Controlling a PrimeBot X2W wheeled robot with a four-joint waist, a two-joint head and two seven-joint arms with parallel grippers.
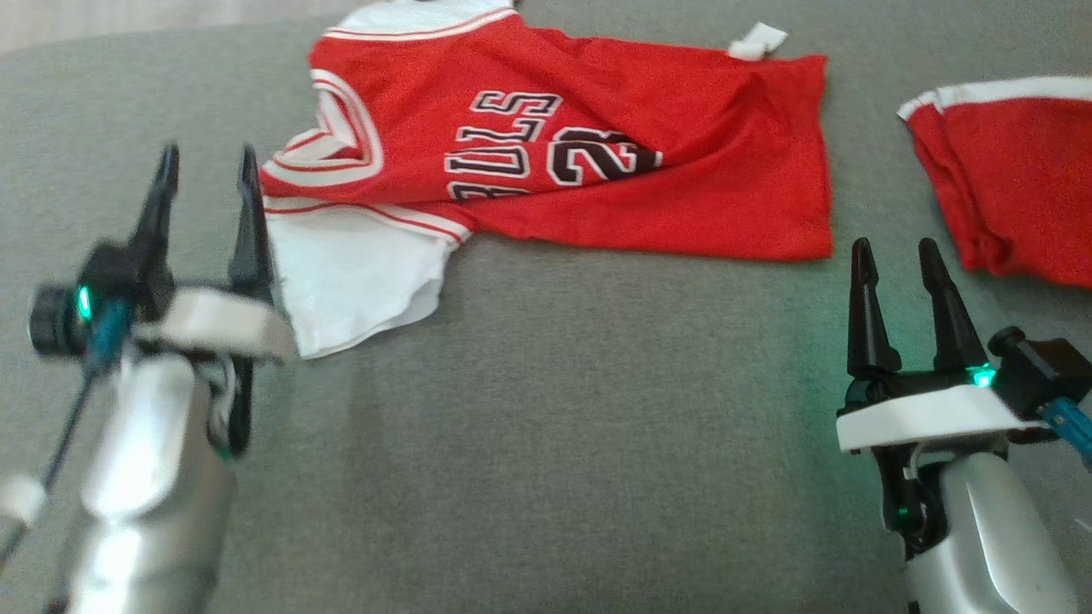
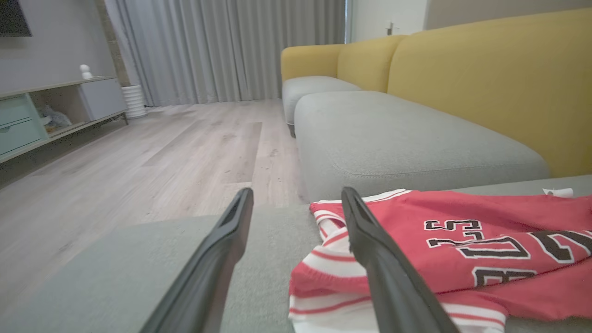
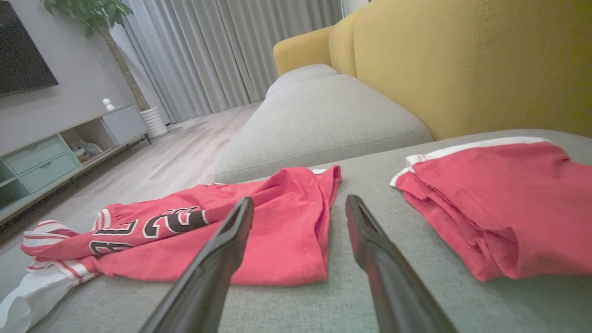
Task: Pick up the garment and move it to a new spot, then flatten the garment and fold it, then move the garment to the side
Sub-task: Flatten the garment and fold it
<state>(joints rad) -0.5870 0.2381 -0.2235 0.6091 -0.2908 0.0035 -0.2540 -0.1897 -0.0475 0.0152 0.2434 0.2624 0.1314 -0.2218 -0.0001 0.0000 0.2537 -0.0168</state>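
The garment [image 1: 597,145] is a red basketball jersey with white trim, black lettering and a white sleeve, lying folded lengthwise on the grey sofa cushion [image 1: 529,409]. It also shows in the left wrist view [image 2: 462,249] and the right wrist view [image 3: 259,231]. My left gripper [image 1: 207,166] stands open just left of the jersey's white sleeve, nothing between its fingers. My right gripper [image 1: 896,256] is open too, near the jersey's lower right corner and apart from it.
A second red garment with a white stripe [image 1: 1015,179] lies at the right edge of the cushion. The yellow sofa back [image 3: 462,60] rises behind. Wooden floor [image 2: 138,152] and a low cabinet [image 2: 51,111] lie beyond the cushion's left end.
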